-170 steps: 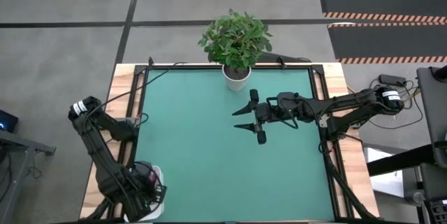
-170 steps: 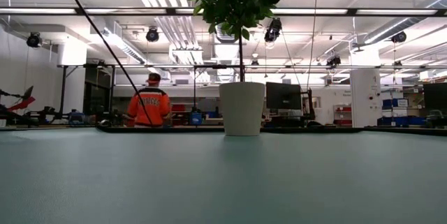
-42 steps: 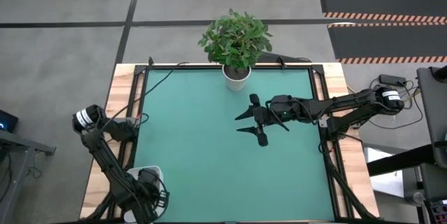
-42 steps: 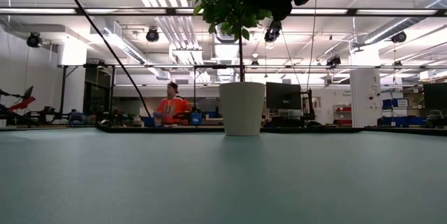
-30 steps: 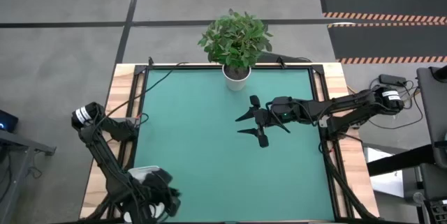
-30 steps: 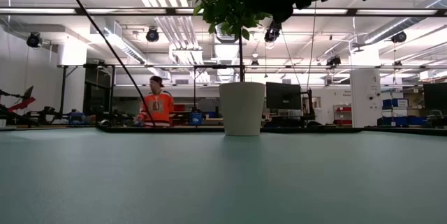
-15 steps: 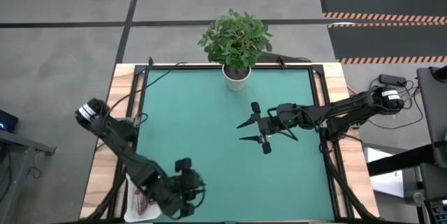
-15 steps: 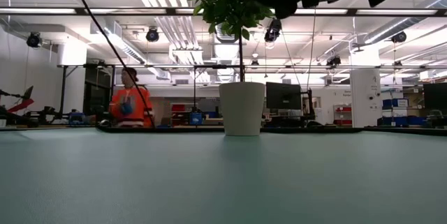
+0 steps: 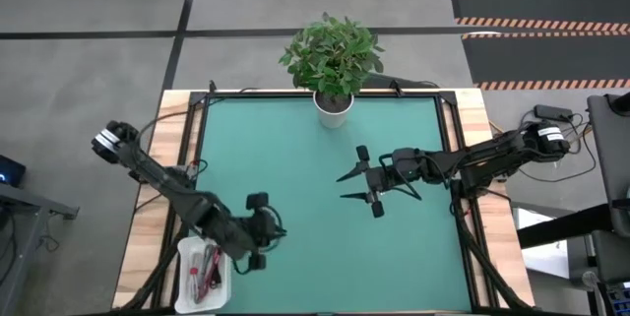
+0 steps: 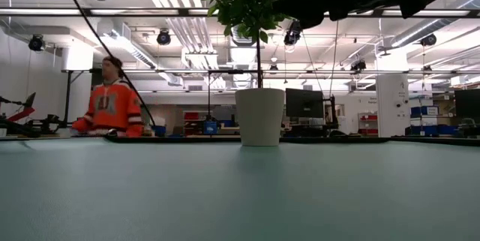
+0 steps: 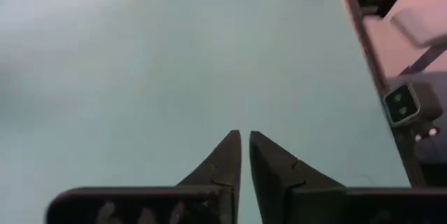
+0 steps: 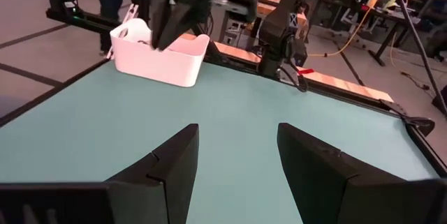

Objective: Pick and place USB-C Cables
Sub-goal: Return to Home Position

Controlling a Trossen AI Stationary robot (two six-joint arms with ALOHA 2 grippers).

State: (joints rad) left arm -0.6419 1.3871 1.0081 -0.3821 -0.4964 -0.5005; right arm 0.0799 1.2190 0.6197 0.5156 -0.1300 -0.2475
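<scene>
Looking down on the table, we find the USB-C Cables point(image 9: 197, 271) lying in the white bin point(image 9: 183, 257) at the near left corner of the green mat point(image 9: 295, 149). Red and pink show in there, but we cannot tell the bundles apart. The left gripper point(image 9: 261, 240) hovers over the mat just beside the bin, and its wrist view has the fingers point(image 11: 225, 155) pressed nearly together with nothing between them. The right gripper point(image 9: 346, 184) hangs right of centre, fingers point(image 12: 171, 155) spread wide and empty. A potted plant point(image 9: 333, 55) stands at the far edge. Across the room, a person point(image 10: 112, 107) in orange.
</scene>
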